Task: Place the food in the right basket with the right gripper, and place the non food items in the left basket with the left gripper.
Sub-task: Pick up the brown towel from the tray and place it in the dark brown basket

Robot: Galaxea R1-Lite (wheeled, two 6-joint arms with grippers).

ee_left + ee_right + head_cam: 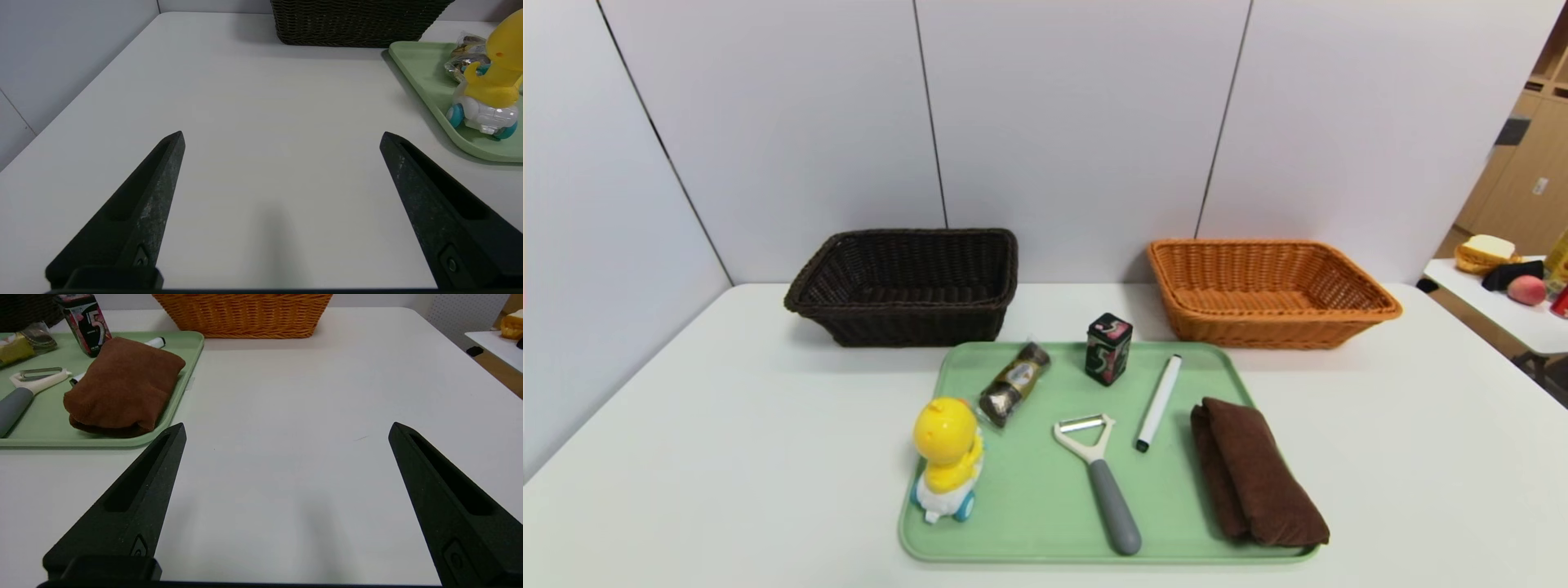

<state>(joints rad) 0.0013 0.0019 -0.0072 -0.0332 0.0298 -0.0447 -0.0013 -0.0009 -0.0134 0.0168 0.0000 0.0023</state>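
A green tray point(1045, 514) holds a yellow duck toy point(947, 457), a wrapped chocolate pack point(1014, 382), a dark gum box point(1108, 349), a white marker point(1159, 401), a grey-handled peeler point(1098, 478) and a folded brown cloth point(1254, 474). A dark brown basket point(907, 286) stands at the back left and an orange basket point(1270, 290) at the back right; both look empty. My left gripper point(282, 136) is open and empty over bare table, left of the tray. My right gripper point(286, 430) is open and empty over bare table, right of the tray. Neither arm shows in the head view.
The white table point(686, 457) ends at grey wall panels behind the baskets. A side table point(1494, 306) at the far right holds bread, a peach and other items.
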